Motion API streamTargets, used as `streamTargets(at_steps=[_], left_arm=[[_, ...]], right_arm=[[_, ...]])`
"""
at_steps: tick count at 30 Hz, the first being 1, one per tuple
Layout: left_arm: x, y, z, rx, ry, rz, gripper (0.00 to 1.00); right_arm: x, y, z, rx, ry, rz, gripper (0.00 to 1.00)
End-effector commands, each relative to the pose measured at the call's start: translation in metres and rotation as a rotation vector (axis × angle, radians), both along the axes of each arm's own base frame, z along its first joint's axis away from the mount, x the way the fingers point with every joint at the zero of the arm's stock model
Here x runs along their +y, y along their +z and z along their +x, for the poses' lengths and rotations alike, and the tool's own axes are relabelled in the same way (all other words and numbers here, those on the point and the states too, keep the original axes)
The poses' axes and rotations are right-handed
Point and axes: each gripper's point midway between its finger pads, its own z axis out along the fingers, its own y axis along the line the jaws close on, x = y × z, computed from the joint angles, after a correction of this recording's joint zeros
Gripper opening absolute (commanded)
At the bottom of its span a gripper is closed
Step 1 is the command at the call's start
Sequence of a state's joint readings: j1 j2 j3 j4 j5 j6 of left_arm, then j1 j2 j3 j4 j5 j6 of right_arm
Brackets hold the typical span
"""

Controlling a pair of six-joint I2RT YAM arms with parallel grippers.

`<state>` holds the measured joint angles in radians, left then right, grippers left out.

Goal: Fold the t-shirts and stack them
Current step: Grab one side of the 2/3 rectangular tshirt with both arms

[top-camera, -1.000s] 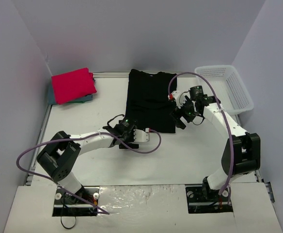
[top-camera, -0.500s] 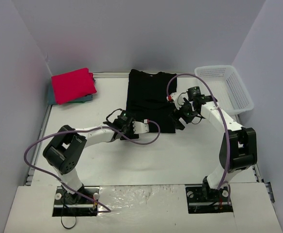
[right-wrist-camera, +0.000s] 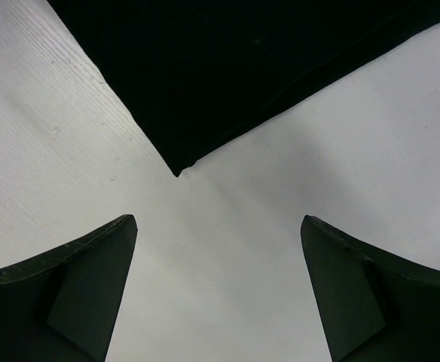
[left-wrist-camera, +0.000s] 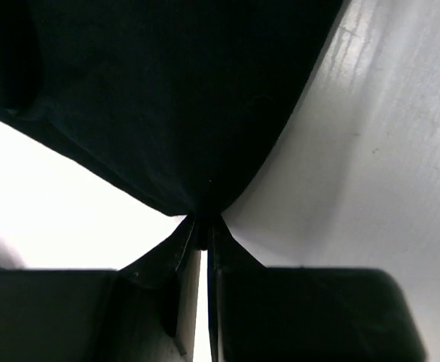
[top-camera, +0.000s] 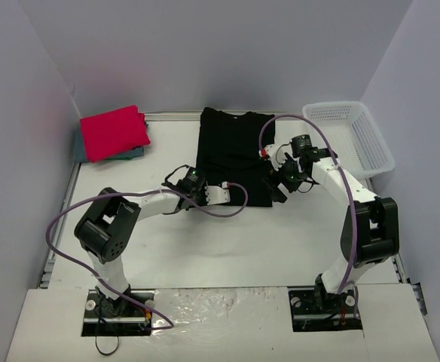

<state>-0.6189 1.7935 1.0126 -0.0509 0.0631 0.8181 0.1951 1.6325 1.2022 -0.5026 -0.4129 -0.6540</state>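
While the left gripper (left-wrist-camera: 203, 225) is pinched shut on the near-left corner of the black shirt (top-camera: 233, 151), lying lengthwise on the table (top-camera: 167, 249), the right gripper (right-wrist-camera: 218, 220) hangs open, the near-right corner just ahead.

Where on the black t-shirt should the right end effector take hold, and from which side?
The near right corner of the black t-shirt, approached from the near side. It lies flat, pointing between the open right end effector's fingers, bare table around it. The left end effector is shut on the other near corner, so this likely pairs.
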Motion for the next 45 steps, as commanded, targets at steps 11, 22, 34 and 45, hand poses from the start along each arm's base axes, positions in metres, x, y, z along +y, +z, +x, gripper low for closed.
streamTargets(at_steps=[11,22,34,45], left_arm=[[0.0,0.018,-0.037,0.295,-0.027,-0.101,0.02],[0.006,0.019,-0.05,0.477,-0.02,-0.15,0.02],[0.003,0.023,-0.048,0.548,0.006,-0.174,0.02],[0.005,0.013,-0.052,0.599,0.006,-0.161,0.02]], right_arm=[[0.023,0.024,-0.044,-0.041,0.221,0.155,0.83],[0.027,0.011,-0.056,-0.206,0.368,0.129,0.83],[0.053,-0.036,-0.046,-0.189,0.456,0.029,0.77],[0.051,-0.075,-0.044,-0.102,0.493,-0.015,0.74]])
